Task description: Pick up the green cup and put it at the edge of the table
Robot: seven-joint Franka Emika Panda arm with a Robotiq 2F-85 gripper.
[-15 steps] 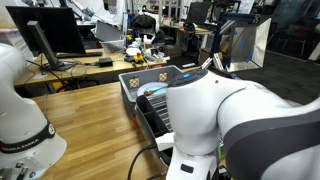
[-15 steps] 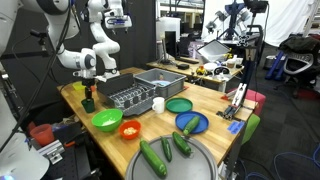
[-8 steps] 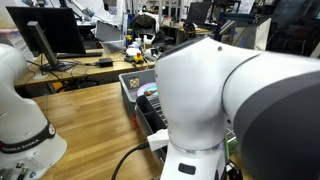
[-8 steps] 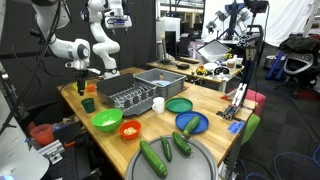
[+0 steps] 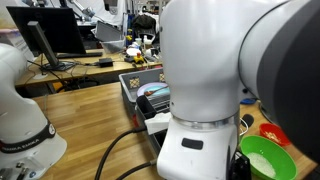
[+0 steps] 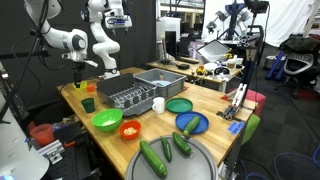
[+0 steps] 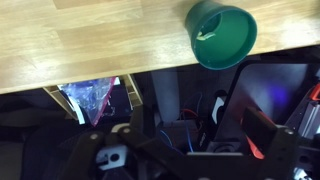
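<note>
Murky wrist view: black gripper (image 6: 80, 64) points down, fingers seemingly apart; round green plastic cup (image 7: 220, 35) at one o'clock, edge of light-brown wooden table (image 7: 90, 40).

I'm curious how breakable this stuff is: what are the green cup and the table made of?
The green cup looks like plastic: uniform colour, smooth, slightly glossy wall. The table looks like light wood or wood veneer, matte, with visible grain.

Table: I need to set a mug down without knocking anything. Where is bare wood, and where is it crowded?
Bare: the table between the white robot base and the dish rack, apart from a black cable. Crowded: beyond the rack, the green bowl, orange bowl, blue plate and cucumbers.
</note>
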